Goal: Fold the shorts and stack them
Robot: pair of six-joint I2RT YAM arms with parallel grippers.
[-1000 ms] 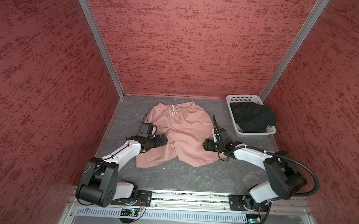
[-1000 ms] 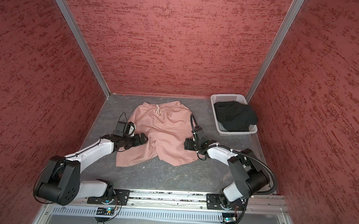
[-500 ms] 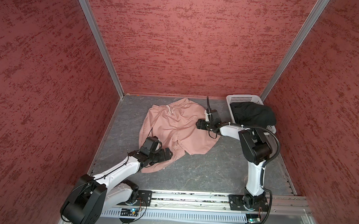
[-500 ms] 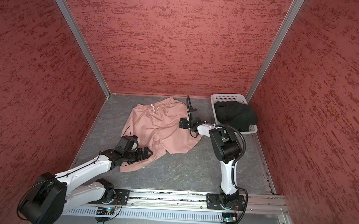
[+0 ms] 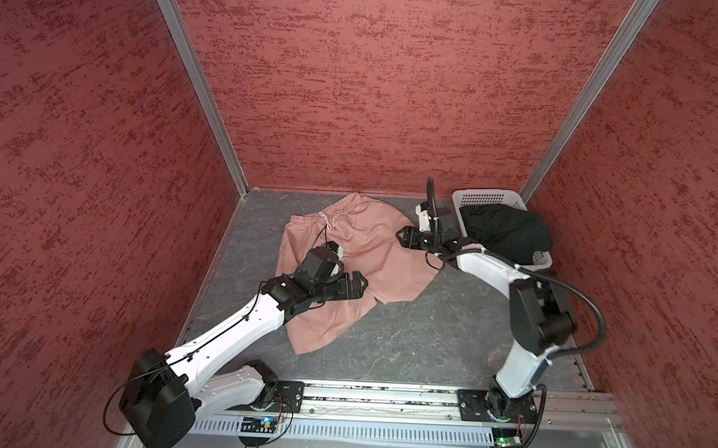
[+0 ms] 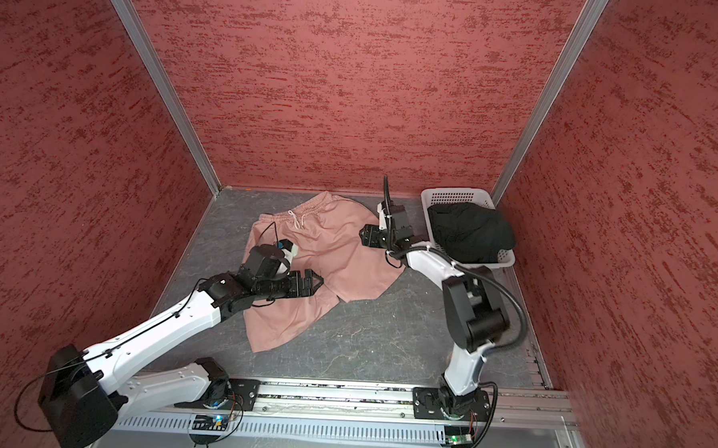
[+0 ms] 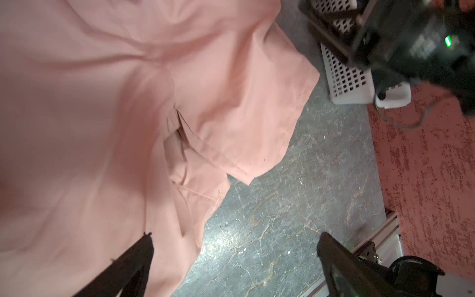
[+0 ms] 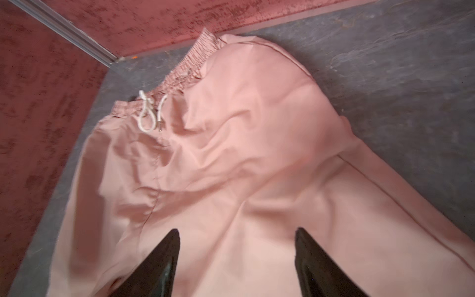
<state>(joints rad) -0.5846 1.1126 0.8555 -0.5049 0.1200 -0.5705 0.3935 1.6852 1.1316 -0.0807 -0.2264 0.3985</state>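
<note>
Progress is slight: pink shorts lie spread and unfolded on the surface; black shorts sit heaped in the basket. Both folds and the stacking remain. The pink pair's long axis runs back to front, waistband toward the back-left corner, legs frontward. The left end effector and right end effector hover over it, jaws apart, empty.
</note>
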